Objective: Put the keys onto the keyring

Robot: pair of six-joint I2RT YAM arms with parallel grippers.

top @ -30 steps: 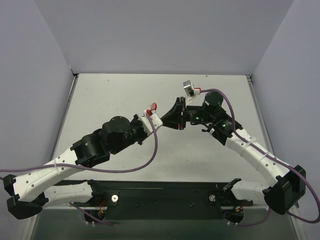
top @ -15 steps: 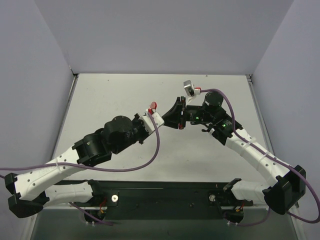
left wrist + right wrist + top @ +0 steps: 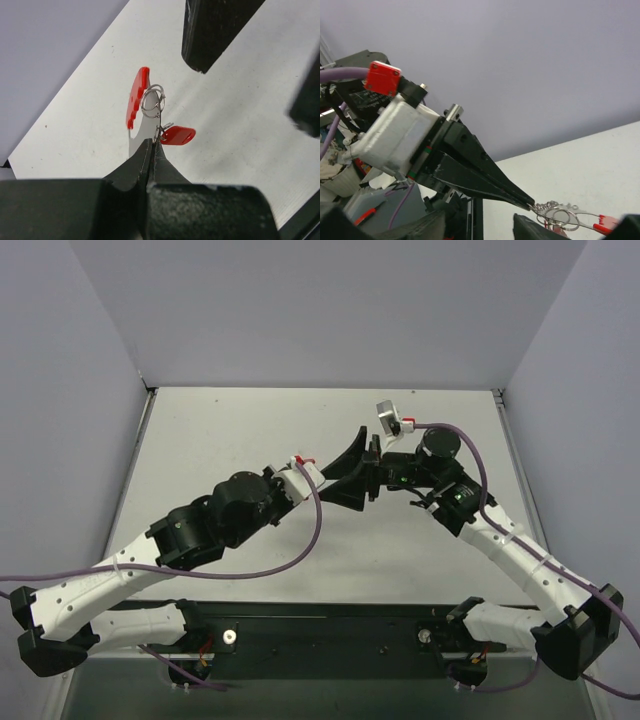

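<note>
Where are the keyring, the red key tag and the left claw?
keyring (image 3: 135, 98): left wrist view, on its red arc.
red key tag (image 3: 178, 135): left wrist view, middle of the tag.
left claw (image 3: 152, 145): left wrist view, between its shut fingertips.

Left gripper (image 3: 152, 145) pinched tight; right gripper (image 3: 349, 472) fingers spread apart.

Robotics lab test cell. Bare white table (image 3: 230, 430) boxed by plain lavender walls (image 3: 330, 310); two white-and-black arms (image 3: 110, 580) on a black base rail (image 3: 330, 632); purple cables (image 3: 316, 523) trailing.
</note>
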